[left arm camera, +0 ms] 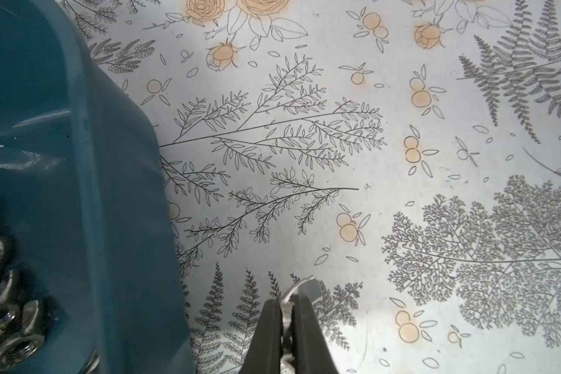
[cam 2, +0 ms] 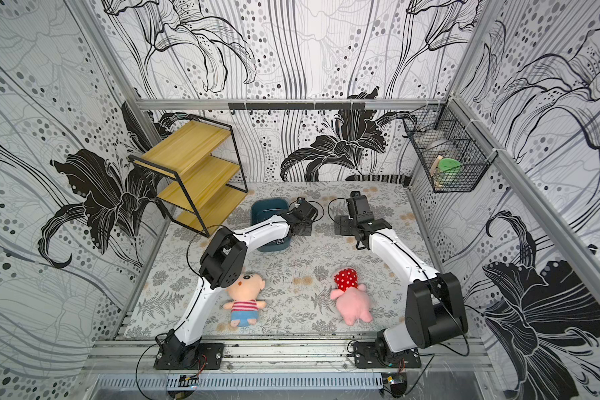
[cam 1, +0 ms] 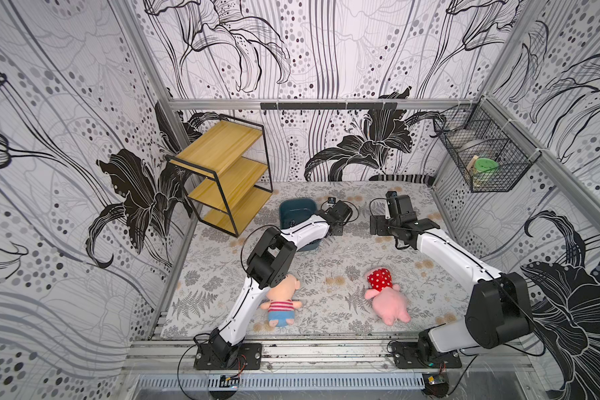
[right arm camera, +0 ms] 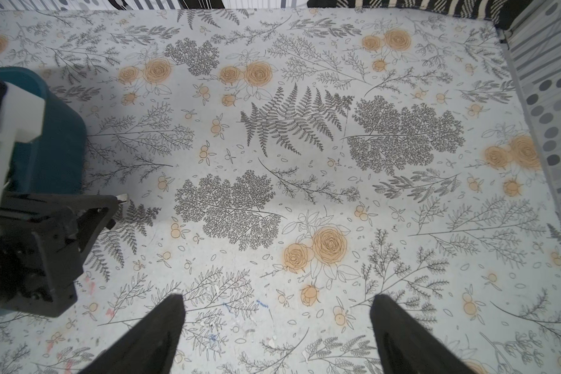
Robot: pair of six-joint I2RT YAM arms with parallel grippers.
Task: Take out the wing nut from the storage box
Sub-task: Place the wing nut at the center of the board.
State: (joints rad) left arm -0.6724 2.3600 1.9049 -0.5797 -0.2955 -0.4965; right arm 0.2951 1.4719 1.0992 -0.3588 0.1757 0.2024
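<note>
The storage box (left arm camera: 78,162) is a dark teal tub on the floral mat, seen in both top views (cam 1: 297,207) (cam 2: 269,207). Several metal nuts (left arm camera: 4,317) lie in one corner of it. My left gripper (left arm camera: 287,302) is shut on a silver wing nut (left arm camera: 302,288), one wing sticking out past the fingertips. It hangs just outside the box's right wall, low over the mat (cam 1: 336,229). The right wrist view shows the same gripper (right arm camera: 119,202) beside the box (right arm camera: 55,139). My right gripper (right arm camera: 277,307) stands open over bare mat, to the right of the left one (cam 1: 376,225).
A yellow three-tier shelf (cam 1: 222,173) stands at the back left. Two plush dolls lie near the front: a striped-shirt boy (cam 1: 281,301) and a pink pig (cam 1: 387,294). A black wire basket (cam 1: 485,156) hangs on the right wall.
</note>
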